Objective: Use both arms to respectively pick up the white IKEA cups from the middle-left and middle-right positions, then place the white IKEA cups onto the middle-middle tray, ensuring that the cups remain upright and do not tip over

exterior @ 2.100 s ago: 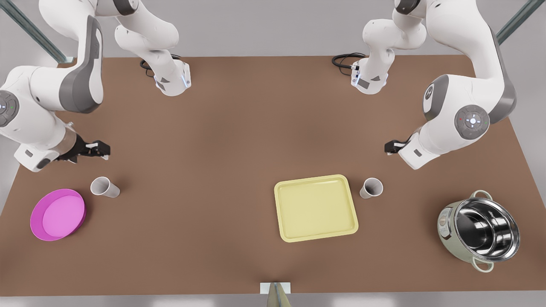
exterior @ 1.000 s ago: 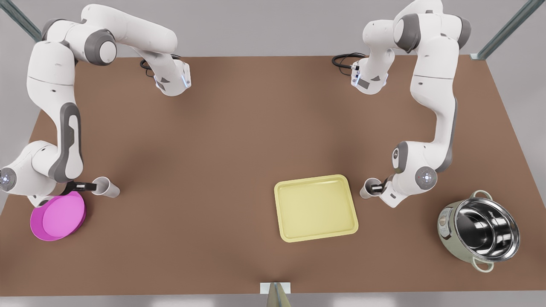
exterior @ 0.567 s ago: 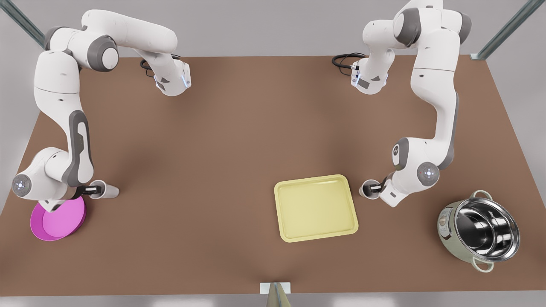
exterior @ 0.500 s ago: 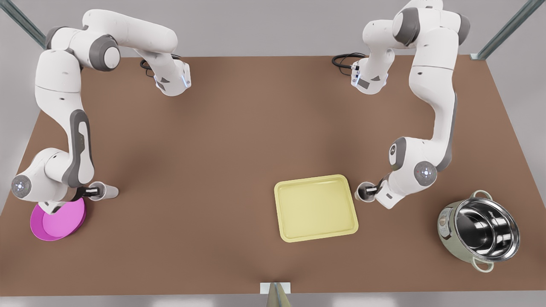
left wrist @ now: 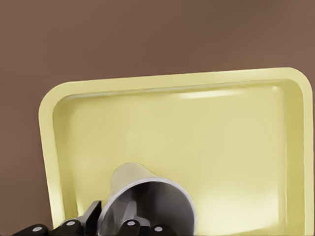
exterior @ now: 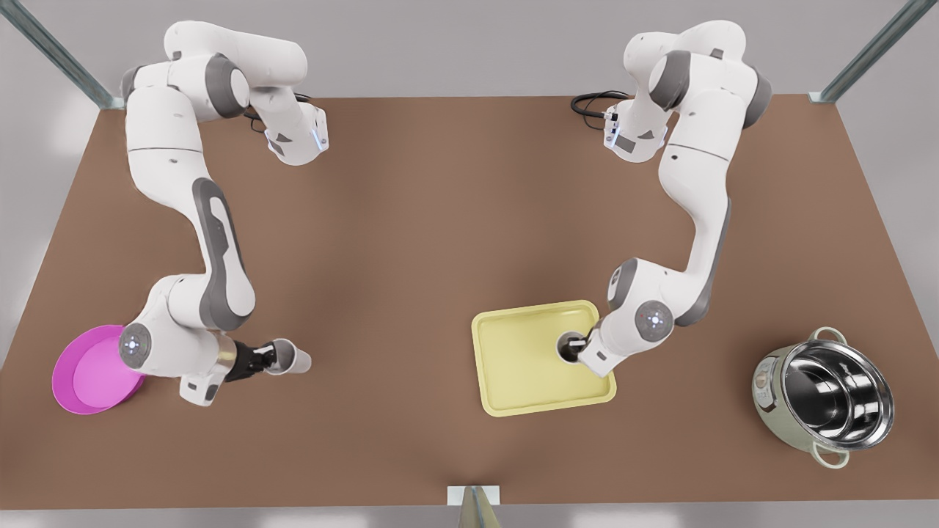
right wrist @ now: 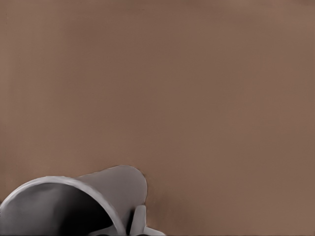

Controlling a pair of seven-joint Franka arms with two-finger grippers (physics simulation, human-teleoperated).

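The pale yellow tray (exterior: 521, 367) lies on the brown table, a little toward the front view's right of the middle. My left gripper (exterior: 574, 346), on the arm at the front view's right, is shut on the rim of a white cup (exterior: 567, 345). It holds that cup (left wrist: 147, 201) upright over the tray's (left wrist: 197, 132) right part; whether the base touches the tray I cannot tell. My right gripper (exterior: 273, 357), on the arm at the front view's left, is shut on the other white cup (exterior: 293, 360). That cup (right wrist: 74, 201) hangs over bare table, far from the tray.
A round magenta plate (exterior: 92, 374) lies at the front view's left edge, just left of the right arm's wrist. A large steel pot (exterior: 825, 396) stands at the front view's right. Open brown table stretches between the right gripper and the tray.
Both grippers came down, shut on the cups and carried them. The left one's cup went from beside the tray's right edge to over the tray. The right one's cup moved toward the front view's right.
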